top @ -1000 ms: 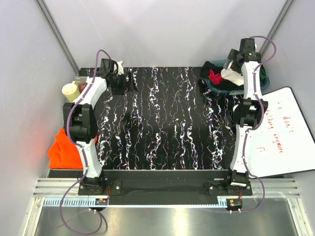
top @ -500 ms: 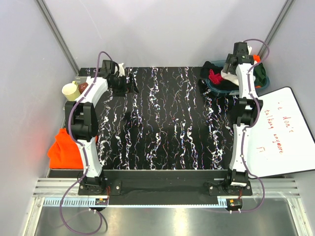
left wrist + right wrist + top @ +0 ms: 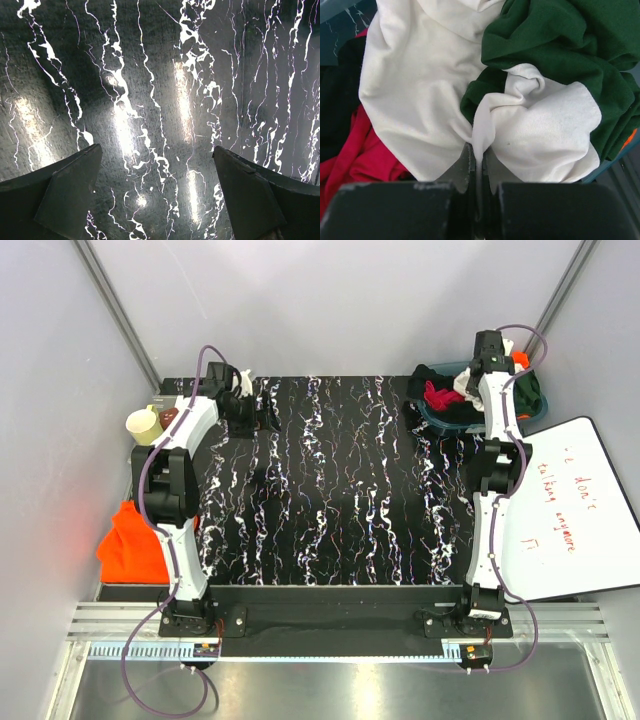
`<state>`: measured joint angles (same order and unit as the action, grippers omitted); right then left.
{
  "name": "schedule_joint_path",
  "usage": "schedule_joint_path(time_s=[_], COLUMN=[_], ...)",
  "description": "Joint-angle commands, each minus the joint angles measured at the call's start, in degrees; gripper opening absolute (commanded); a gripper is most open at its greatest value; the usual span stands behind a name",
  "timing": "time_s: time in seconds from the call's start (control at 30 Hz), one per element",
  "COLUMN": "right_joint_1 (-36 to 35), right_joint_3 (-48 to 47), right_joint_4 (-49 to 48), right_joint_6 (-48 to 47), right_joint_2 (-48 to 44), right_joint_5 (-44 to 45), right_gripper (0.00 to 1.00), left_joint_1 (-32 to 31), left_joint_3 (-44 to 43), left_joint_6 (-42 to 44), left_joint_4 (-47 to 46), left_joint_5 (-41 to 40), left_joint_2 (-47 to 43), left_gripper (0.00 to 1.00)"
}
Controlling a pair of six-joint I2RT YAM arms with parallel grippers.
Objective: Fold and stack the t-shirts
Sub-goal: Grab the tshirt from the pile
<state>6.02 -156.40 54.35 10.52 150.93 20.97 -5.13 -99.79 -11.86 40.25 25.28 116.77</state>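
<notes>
While my right hand (image 3: 479,159) pinches shut on a fold of the cream t-shirt (image 3: 415,95) just ahead, the counter (image 3: 340,500) stretches to its left, under my wide-open, empty left hand (image 3: 155,170)

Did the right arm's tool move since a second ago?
Yes. The right tool moved down a little and is now shut on the cream t-shirt.

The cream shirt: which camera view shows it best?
The right wrist view: the cream shirt fills much of the frame, with a fold pinched in the shut right gripper. The top view shows only a small pale patch, far right. The left wrist view shows only the table.
</notes>
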Motion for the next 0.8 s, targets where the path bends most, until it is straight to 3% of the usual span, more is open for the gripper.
schedule_joint_path(time_s=[0.0,0.4,0.77], right_joint_1=[0.0,-0.7,-2.7], right_joint_3=[-2.2,-4.0,-4.2], right_joint_4=[-1.3,-3.2,-4.3], right_joint_6=[1.0,-0.8,-1.0], right_joint_2=[-5.9,-15.1,-23.8], right_joint_5=[0.8,1.4,-12.1], right_gripper=[0.0,0.0,0.0], left_joint_1=[0.3,0.1,-0.8], left_joint_3=[-1.7,-0.3,0.6], left_joint_6=[-0.1,0.2,0.2], left_joint_4=[-0.3,-0.4,-1.2], left_joint_5=[1.1,2.1,1.7], left_joint_2=[0.1,-1.0,-2.4], left_gripper=[0.99,0.99,0.99])
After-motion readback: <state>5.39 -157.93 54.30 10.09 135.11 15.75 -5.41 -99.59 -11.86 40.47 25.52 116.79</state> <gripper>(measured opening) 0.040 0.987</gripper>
